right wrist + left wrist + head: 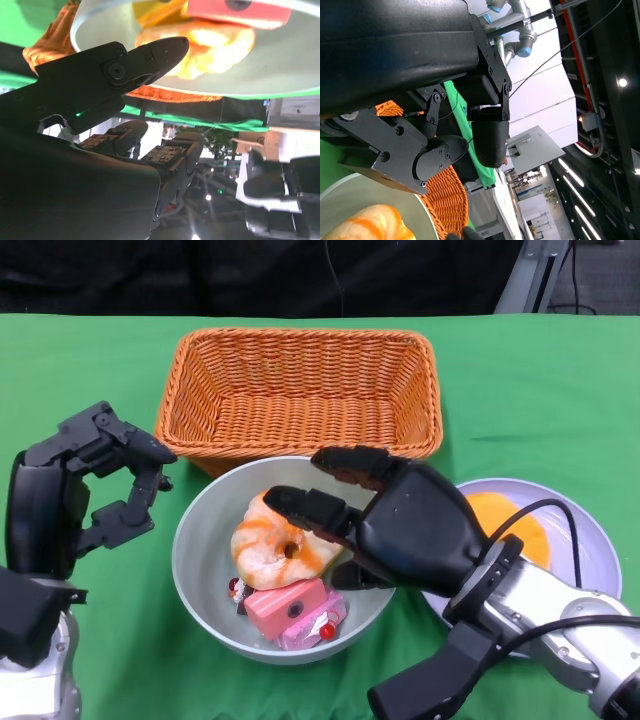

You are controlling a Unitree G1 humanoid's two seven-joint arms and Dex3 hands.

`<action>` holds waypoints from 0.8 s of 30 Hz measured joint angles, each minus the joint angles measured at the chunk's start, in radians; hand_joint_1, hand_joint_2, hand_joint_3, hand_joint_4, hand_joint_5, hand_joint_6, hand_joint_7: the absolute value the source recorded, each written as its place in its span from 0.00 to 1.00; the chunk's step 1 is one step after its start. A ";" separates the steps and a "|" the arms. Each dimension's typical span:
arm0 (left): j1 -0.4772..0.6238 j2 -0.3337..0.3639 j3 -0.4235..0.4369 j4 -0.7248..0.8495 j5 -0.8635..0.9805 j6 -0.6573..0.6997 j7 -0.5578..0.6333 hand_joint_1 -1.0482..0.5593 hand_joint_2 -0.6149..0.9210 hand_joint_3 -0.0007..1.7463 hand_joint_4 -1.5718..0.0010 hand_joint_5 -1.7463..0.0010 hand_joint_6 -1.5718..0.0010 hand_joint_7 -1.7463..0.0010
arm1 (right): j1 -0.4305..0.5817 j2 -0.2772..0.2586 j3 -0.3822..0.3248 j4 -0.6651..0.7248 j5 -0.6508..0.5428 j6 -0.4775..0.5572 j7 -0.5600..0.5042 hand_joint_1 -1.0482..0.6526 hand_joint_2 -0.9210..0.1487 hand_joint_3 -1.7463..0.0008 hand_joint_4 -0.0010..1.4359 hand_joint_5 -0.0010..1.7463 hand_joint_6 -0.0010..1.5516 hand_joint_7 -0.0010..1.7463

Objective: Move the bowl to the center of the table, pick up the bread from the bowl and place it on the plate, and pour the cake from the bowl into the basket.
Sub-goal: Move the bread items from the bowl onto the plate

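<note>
right hand point(335, 505) reaches over the bowl, fingers spread wide and holding nothing.

its fingertips point(285, 502) hover just above the bread point(272, 540), an orange-glazed ring lying in the middle of the grey bowl point(200, 530) at lower centre of the frame; whether they touch it cannot be told. the pink cake point(292, 610) lies just below the bread, against the bowl's near wall. left hand point(105, 485), at the left of the frame, is nearly shut and empty, just beside the bowl's left rim. the orange basket point(300, 390) sits directly above the bowl, the plate point(590, 530) at lower right, partly behind the right forearm, on the green table point(560, 390).
</note>
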State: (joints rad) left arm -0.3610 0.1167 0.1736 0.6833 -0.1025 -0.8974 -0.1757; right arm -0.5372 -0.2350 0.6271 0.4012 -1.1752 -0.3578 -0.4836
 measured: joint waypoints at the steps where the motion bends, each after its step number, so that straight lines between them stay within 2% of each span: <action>1: 0.000 0.000 0.001 -0.004 0.000 0.001 0.004 0.63 0.81 0.57 0.48 0.17 0.47 0.34 | -0.008 0.003 0.006 0.015 0.001 0.000 -0.001 0.14 0.02 0.99 0.36 0.00 0.30 0.01; 5: 0.000 0.000 0.011 -0.027 -0.004 0.007 0.015 0.63 0.83 0.52 0.47 0.20 0.46 0.37 | -0.040 0.015 0.030 0.068 0.002 0.001 -0.005 0.14 0.01 1.00 0.36 0.00 0.34 0.02; 17: 0.002 -0.006 0.026 -0.081 -0.025 0.047 0.030 0.63 0.82 0.55 0.46 0.19 0.44 0.37 | -0.101 0.058 0.094 0.228 0.015 0.053 0.042 0.15 0.05 1.00 0.35 0.00 0.36 0.01; 24: 0.015 -0.011 0.025 -0.117 -0.028 0.068 0.031 0.63 0.85 0.50 0.45 0.21 0.44 0.38 | -0.145 0.089 0.132 0.318 0.023 0.057 0.030 0.16 0.05 1.00 0.34 0.00 0.35 0.00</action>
State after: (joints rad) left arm -0.3460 0.1060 0.1991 0.5668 -0.1301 -0.8299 -0.1444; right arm -0.6819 -0.1463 0.7589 0.7188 -1.1524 -0.3007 -0.4532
